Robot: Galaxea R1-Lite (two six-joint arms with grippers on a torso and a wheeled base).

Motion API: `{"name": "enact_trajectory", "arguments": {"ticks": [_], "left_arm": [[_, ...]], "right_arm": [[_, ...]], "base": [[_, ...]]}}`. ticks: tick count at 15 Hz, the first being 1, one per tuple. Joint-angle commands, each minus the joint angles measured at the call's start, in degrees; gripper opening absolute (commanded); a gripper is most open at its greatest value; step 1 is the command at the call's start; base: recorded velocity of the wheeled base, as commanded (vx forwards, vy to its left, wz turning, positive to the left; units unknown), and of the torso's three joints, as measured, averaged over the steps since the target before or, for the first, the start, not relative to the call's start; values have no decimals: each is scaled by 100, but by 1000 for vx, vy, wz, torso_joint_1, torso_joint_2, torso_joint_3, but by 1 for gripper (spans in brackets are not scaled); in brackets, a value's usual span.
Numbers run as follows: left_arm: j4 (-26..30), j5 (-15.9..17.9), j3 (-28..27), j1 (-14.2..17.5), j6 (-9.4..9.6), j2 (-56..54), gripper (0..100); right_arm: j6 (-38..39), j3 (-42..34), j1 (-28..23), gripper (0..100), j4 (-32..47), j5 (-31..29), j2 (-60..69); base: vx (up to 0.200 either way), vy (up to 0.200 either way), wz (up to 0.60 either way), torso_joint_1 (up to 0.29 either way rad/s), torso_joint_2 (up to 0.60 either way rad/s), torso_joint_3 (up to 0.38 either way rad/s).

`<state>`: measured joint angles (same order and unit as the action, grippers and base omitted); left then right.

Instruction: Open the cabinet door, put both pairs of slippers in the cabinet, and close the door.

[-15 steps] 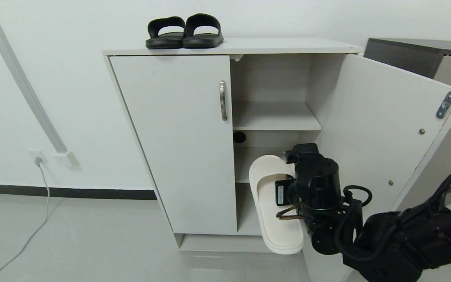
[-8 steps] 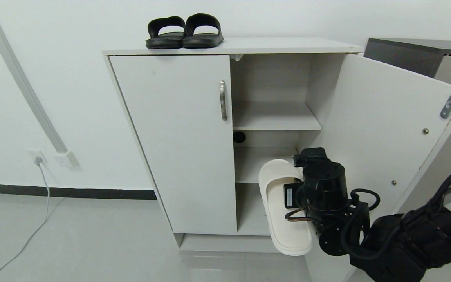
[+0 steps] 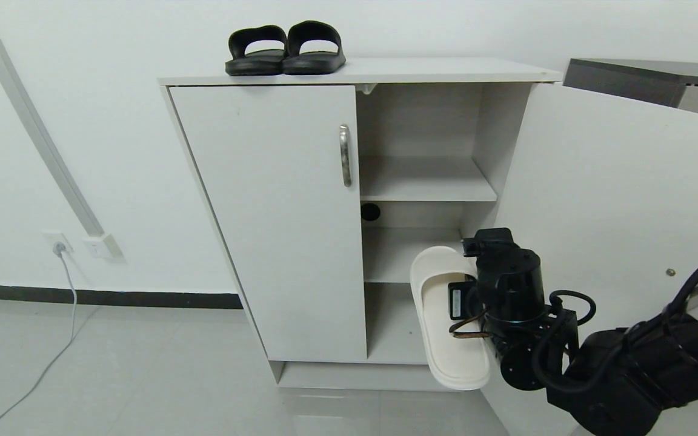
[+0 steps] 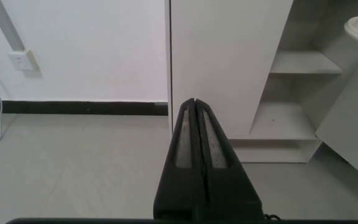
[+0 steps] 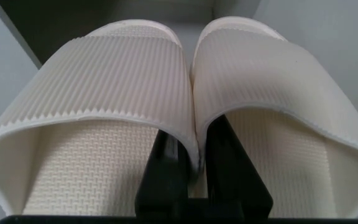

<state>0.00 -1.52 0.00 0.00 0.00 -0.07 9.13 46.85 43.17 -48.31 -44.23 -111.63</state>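
White slippers [image 5: 104, 81] hang edgewise, clamped in right gripper [image 5: 194, 165] before cabinet [image 3: 446, 70].

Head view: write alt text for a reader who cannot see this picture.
The right gripper holds white slippers on edge before the open right half of a white cabinet, level with its lower shelves. Black slippers sit on the cabinet's top, and its left door is shut.

no legible text, small white label [image 3: 455, 301] on right arm [image 3: 509, 284], print too small
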Motion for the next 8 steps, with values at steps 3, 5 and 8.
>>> {"name": "enact_trajectory", "arguments": {"ticks": [3,5,8], "left_arm": [[0,3,0,0,0,7,0],[0,3,0,0,0,7,0],[0,-6,0,0,0,7,0]], "right_arm": [[1,-9,-28,0,-3,11,-8],[1,-35,-19,0,-12,55,-8],[-8,-44,78,0,-20,248,-8]], "base": [[0,0,0,0,0,0],[0,0,0,0,0,0],[0,0,0,0,0,0]]}}
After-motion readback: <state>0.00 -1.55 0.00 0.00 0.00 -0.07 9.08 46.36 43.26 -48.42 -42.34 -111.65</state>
